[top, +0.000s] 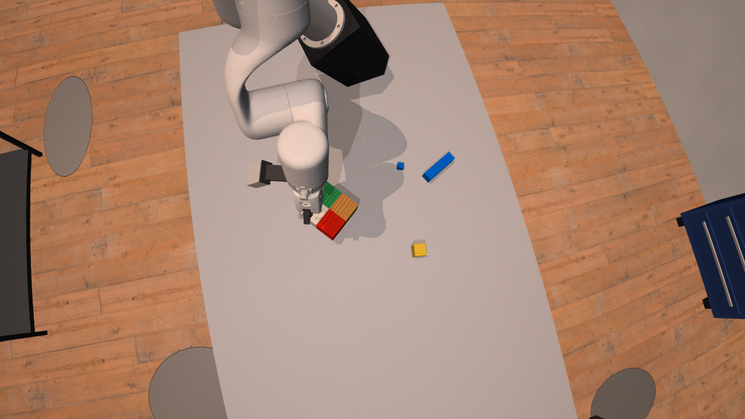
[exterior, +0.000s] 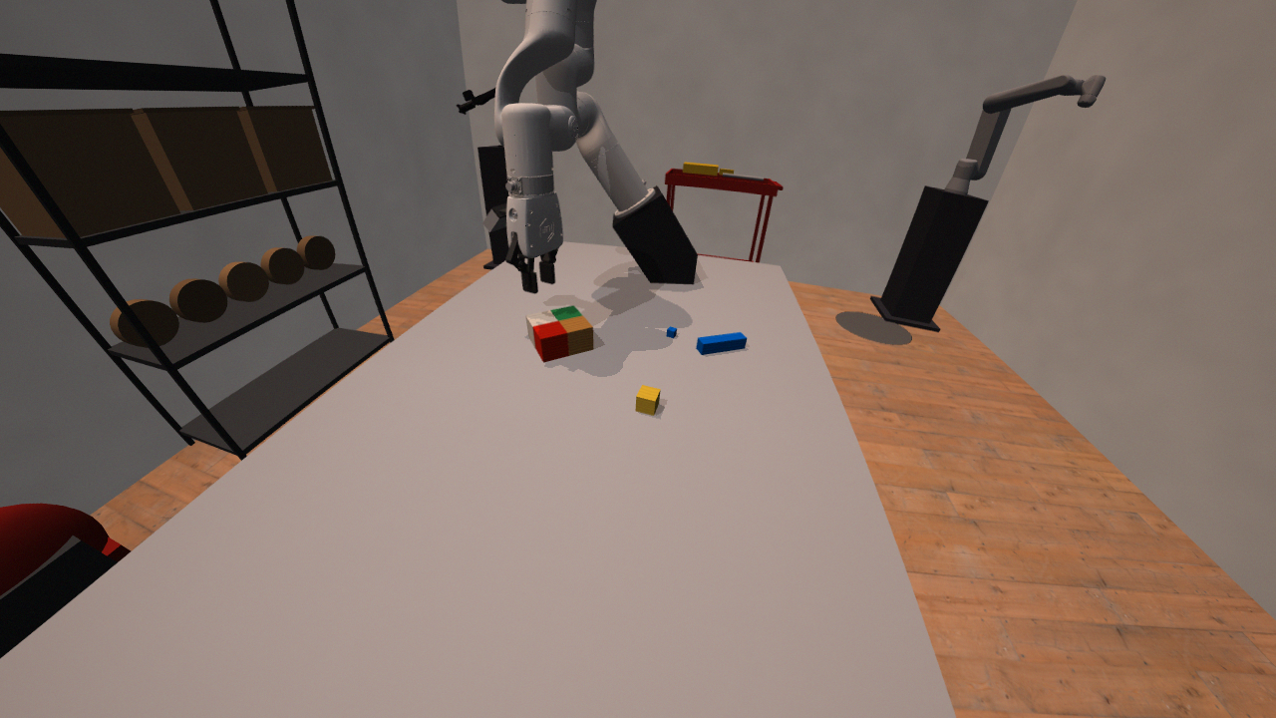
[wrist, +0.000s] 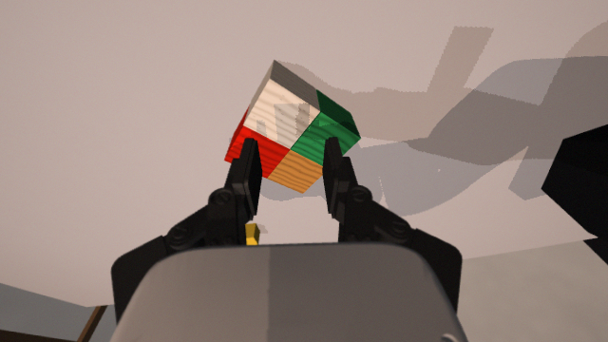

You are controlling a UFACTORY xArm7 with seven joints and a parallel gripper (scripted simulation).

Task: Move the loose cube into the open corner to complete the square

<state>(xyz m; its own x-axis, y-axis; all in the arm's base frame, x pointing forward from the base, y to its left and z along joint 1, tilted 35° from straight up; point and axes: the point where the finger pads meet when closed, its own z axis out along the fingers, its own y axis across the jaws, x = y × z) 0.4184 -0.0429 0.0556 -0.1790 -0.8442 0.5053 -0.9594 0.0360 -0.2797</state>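
Fingers point(top: 306, 216) point(exterior: 538, 280) part-open, empty above the 2x2 block point(top: 337, 212) point(exterior: 561, 333) point(wrist: 291, 130) on the bench point(top: 364, 323) point(exterior: 499, 536) point(wrist: 119, 119); cubes look light, stiff, so we'd nudge outer side faces, mid-height, if needed.

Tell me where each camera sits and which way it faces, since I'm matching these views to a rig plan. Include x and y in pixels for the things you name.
Top: high above the table point(top: 375, 323), facing down; arm, its base and part of the pincer point(top: 307, 216) show.
Exterior: above the table's end opposite the arm's base, facing that base; arm and pincer point(exterior: 538, 281) show.
Wrist: on the arm's end, looking past the pincer point(wrist: 292, 142) at the cubes; its housing and both fingers show.
Top and exterior share the blue bar point(top: 438, 166) point(exterior: 722, 342).
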